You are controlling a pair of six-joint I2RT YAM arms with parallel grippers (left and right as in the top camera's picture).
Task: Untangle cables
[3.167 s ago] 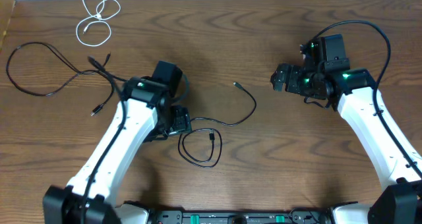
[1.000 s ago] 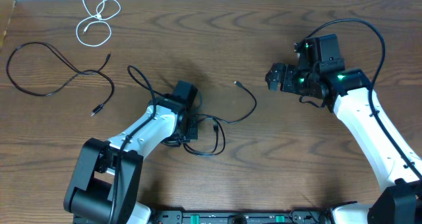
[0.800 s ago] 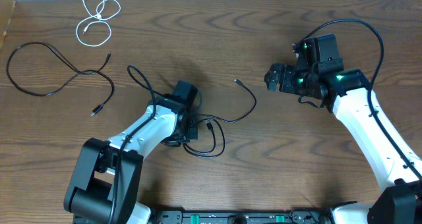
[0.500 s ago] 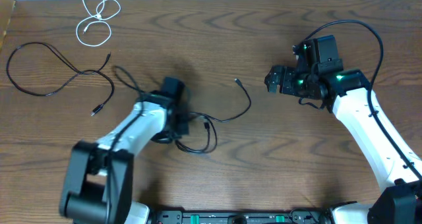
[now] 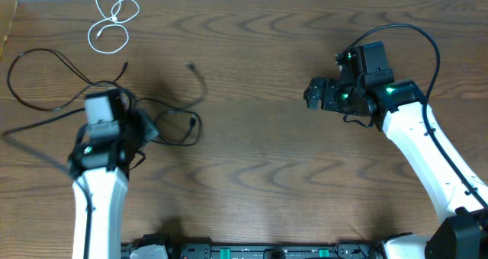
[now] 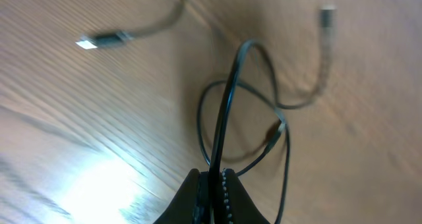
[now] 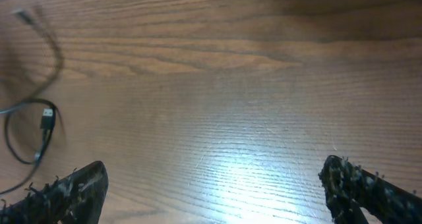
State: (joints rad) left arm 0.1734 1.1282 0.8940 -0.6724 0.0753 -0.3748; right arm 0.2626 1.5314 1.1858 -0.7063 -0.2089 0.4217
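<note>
Overhead: the held black cable (image 5: pixel 181 126) lies looped on the table's (image 5: pixel 252 175) left side, near the longer black cable (image 5: pixel 32 55). The white cable (image 5: pixel 111 19) sits well apart. Drag it leftward and you could lay one black cord across the other.

Left wrist: your left tool (image 6: pixel 214 179) is pressed together on that black cable, above a loop that crosses itself. Pulling may cinch the crossing tight, or the thin cord may slip free.

Right wrist: the right tool (image 7: pixel 212 184) is spread wide and holds nothing. With no second grip, the whole cable would probably just drag.
</note>
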